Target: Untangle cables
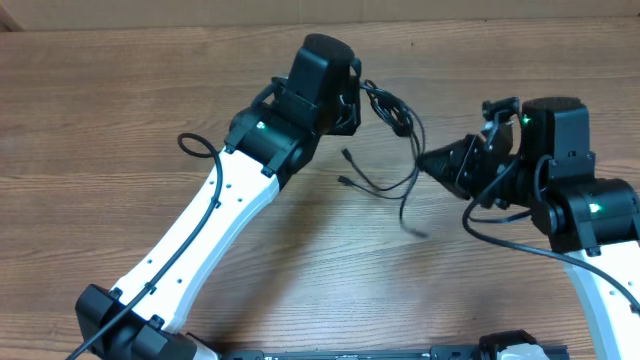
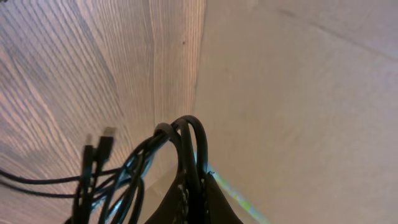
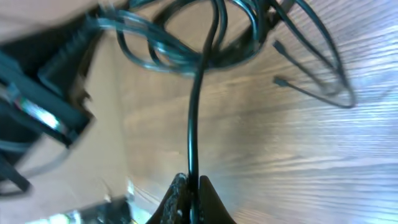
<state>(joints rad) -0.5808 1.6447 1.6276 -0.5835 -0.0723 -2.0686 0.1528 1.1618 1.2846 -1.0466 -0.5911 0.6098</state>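
Observation:
The cables are thin black cords bunched in a tangle between my two grippers above the wooden table. Loose ends with plug tips trail down toward the table. My left gripper is shut on a looped bundle of the cables, and two plug tips dangle below it. From the right, my right gripper is shut on a single strand that runs up into the tangle. In the right wrist view the left gripper is a blurred dark shape beside the tangle.
The left arm's own thicker black cable loops out over the table beside the white arm link. A beige wall borders the table's far edge, close behind the left gripper, and fills the right side of the left wrist view.

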